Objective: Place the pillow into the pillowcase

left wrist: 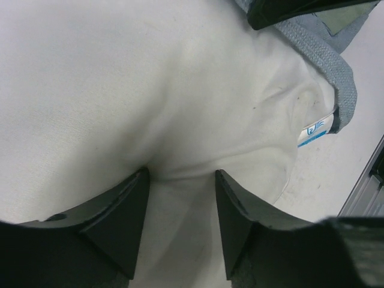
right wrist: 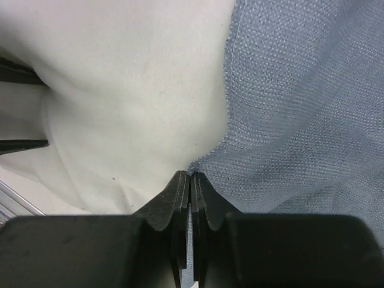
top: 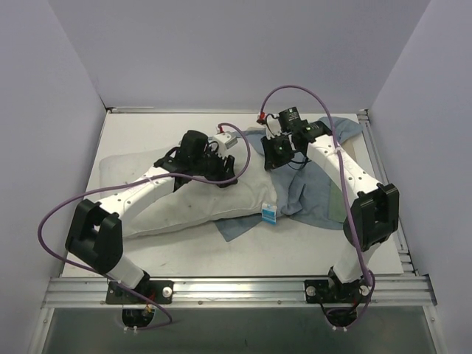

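The pillow [top: 184,203] lies lengthwise across the left and middle of the table [top: 295,247], most of it bare and white with a few dark specks; its right end overlaps the pillowcase [top: 313,195], which is spread limp and rumpled on the right half, with a flap of blue-grey cloth showing from under the pillow's near edge. A small white tag [top: 269,212] with blue print sits just where the two meet (from these views I cannot tell whether the pillow's end is actually inside the opening or only lying on the cloth). The left gripper [left wrist: 180,201] is down on the pillow near its right end, its jaws only partly open; the two dark fingers [left wrist: 123,222] press into the white fabric, which bulges between them and is pinched there. The right gripper [right wrist: 189,180] is just beside it, over the seam between pillow and cloth; its jaws are pressed together with only a hairline slit between them, and the pillowcase's hemmed edge runs straight into the tips, so it appears to have nipped that edge.
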Robot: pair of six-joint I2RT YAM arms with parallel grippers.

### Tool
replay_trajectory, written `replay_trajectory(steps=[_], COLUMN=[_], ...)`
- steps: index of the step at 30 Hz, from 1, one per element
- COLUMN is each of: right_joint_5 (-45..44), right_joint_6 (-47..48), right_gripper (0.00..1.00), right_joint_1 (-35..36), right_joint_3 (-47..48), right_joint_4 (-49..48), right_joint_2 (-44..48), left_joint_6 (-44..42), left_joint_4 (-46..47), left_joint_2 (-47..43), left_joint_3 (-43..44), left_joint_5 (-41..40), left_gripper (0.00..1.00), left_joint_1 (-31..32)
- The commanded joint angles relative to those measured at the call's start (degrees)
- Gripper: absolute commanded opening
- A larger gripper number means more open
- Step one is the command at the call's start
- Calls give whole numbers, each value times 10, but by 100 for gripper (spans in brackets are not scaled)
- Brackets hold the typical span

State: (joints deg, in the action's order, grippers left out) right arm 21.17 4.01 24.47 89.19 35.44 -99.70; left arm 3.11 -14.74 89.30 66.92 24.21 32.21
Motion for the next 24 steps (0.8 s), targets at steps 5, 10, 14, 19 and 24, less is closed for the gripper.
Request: replay_trajectory(steps=[5, 10, 14, 19, 24], right_joint_5=[48, 242, 329, 238, 205], right_joint_6=[-19, -123, -226, -152, -116], right_gripper=[0, 0, 0, 0, 0], right_joint_1=[6, 22, 32, 14, -4], right_joint_3=[45, 95, 74, 30, 62], right_joint_4=[20, -25, -134, -84, -73], right_joint_2=[6, -1, 4, -34, -96], left_joint_6=[-2, 88, 237, 271, 127], left_joint_4=[40, 160, 269, 271, 162], left_joint_2=[11, 8, -1, -36, -109], left_joint_3=[-2, -30, -74, -111, -101], left_joint_5=[0, 72, 99, 85, 83], left_gripper=[36, 12, 0, 0, 59], left_joint_1=[-7, -19, -33, -47, -68])
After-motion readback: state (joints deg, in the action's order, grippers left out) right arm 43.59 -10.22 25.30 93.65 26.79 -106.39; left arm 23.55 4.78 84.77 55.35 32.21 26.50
